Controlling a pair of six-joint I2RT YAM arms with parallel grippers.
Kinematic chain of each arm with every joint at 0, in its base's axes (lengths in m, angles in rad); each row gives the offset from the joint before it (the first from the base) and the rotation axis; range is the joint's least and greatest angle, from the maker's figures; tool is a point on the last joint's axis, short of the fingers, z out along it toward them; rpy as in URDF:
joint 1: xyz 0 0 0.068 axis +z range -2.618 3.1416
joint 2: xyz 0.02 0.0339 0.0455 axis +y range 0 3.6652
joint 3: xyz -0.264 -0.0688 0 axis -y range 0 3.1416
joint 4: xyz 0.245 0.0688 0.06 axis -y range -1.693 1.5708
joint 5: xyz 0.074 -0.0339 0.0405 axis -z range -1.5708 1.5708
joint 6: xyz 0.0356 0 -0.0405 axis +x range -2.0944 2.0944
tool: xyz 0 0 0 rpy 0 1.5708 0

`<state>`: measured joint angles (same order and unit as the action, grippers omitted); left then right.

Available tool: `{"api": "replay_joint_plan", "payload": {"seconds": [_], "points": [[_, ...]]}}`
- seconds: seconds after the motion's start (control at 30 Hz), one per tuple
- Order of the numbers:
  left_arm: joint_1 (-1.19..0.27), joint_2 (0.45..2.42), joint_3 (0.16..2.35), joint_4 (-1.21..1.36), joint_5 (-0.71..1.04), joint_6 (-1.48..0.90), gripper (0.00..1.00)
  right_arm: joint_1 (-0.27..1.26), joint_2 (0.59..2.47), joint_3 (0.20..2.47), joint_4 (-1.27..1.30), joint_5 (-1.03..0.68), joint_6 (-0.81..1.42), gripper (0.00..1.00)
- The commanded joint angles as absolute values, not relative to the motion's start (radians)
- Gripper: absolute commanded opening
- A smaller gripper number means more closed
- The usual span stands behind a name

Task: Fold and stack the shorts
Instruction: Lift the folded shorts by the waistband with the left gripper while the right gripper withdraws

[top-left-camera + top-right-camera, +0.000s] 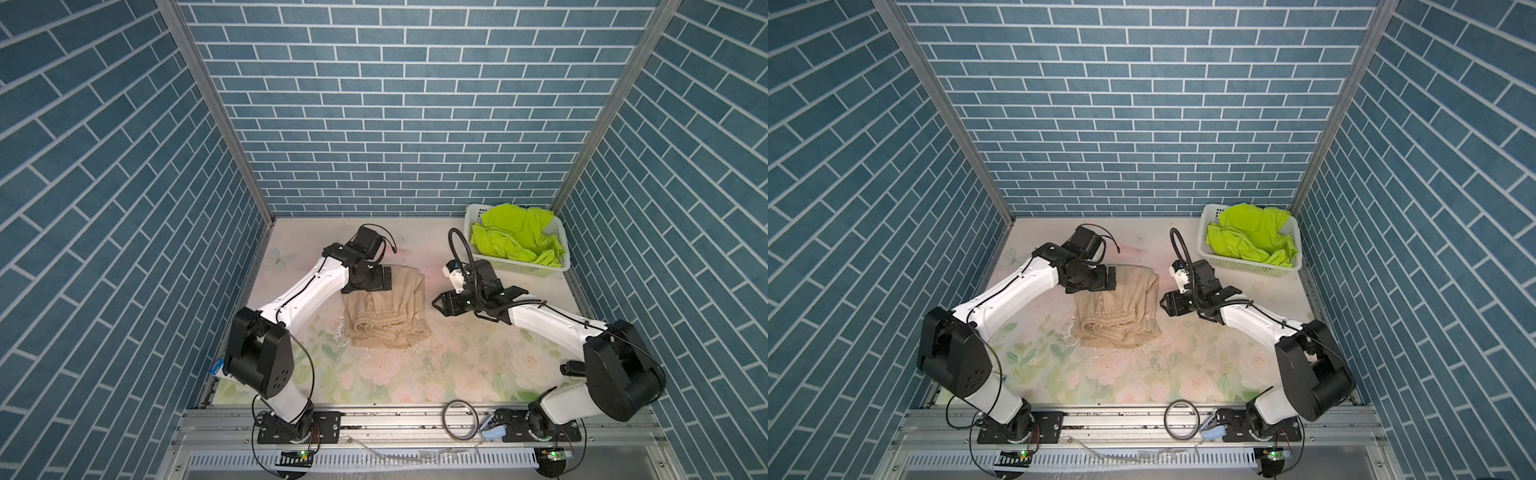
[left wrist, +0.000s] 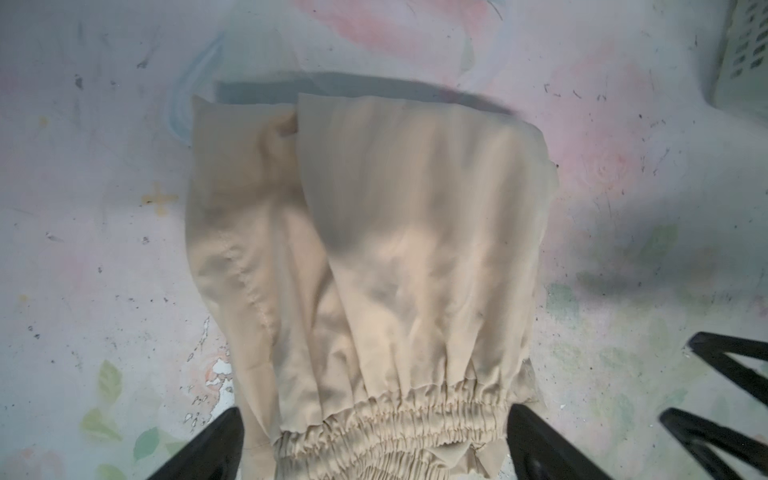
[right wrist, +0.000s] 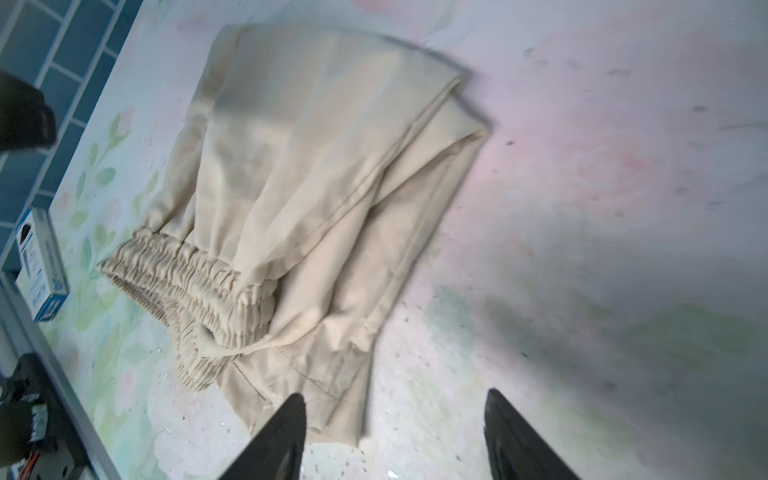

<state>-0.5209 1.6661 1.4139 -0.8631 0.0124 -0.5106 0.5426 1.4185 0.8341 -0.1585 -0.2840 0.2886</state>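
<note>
Left fingers [image 2: 208,453] and right fingers [image 3: 278,449] hang open, empty, near the folded beige fabric shorts [image 1: 384,311]; pinching one layer could spill the fold

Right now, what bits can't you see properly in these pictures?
- Green shorts: the lower part is hidden by the basket wall in both top views.
- Beige shorts: the far corner is under the left gripper in both top views.
- Small box: the print is blurred in the right wrist view.
</note>
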Motion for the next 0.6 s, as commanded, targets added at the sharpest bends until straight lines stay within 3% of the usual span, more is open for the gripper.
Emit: {"api": "replay_joint_plan", "payload": {"seconds": [0.0,0.3,0.57], "points": [[-0.573,1.760,1.441,-1.001,-0.095,-0.523,1.00,0.497,1.328,0.784,-0.233,-0.207,0.309,0.69],[-0.625,1.883,1.414,-0.922,-0.131,-0.565,1.00,0.450,1.180,0.693,-0.239,-0.183,0.314,0.69],[-0.629,1.923,1.313,-0.711,0.013,-0.594,1.00,0.444,1.183,0.674,-0.216,-0.198,0.326,0.69]]}}
